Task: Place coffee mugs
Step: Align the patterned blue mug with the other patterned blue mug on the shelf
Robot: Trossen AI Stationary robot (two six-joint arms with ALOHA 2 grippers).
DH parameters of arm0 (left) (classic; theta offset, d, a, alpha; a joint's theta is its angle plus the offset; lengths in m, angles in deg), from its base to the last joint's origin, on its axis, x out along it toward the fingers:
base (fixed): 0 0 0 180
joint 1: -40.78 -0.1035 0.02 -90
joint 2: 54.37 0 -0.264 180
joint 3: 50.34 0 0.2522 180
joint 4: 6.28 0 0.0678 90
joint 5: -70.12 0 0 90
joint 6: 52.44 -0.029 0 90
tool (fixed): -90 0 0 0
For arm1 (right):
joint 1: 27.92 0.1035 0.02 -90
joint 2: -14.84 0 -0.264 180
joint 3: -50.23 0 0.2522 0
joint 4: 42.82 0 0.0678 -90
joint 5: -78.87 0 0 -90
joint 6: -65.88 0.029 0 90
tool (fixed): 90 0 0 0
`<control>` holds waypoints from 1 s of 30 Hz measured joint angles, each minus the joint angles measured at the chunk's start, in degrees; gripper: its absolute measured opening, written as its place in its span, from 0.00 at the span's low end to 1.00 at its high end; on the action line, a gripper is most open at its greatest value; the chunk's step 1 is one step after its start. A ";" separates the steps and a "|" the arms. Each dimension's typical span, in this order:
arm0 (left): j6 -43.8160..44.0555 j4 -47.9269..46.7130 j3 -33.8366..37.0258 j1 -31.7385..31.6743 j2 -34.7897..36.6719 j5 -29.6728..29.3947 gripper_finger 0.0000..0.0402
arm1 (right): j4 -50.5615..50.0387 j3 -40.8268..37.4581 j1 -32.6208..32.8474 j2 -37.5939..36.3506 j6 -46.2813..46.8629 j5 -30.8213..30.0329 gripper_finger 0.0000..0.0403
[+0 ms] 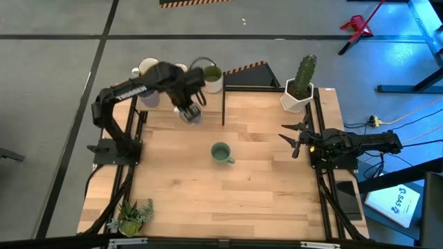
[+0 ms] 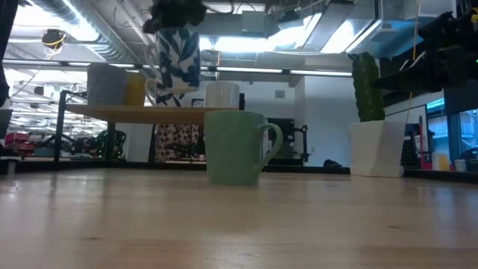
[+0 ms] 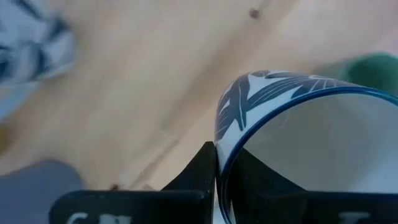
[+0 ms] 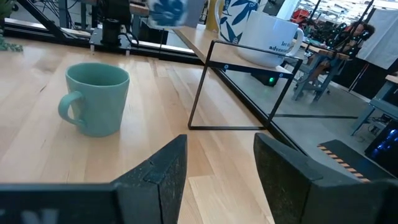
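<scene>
Gripping leaf-patterned mug by rim, left gripper holds it lifted above table, at far left, just in front of raised shelf. Fingers pinch mug wall, one inside, one outside. Sage green mug stands upright near table centre, handle toward right. More mugs sit on shelf at far left. Right gripper waits at right edge, fingers spread, nothing between them. Cactus pot at far right corner.

Two dark jointed arms; white lettering, black claws
</scene>
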 joint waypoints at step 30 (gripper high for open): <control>-16.89 -0.01 4.48 -23.74 0.03 1.98 0.04 | -0.01 -0.01 -0.01 0.00 0.00 -0.70 0.44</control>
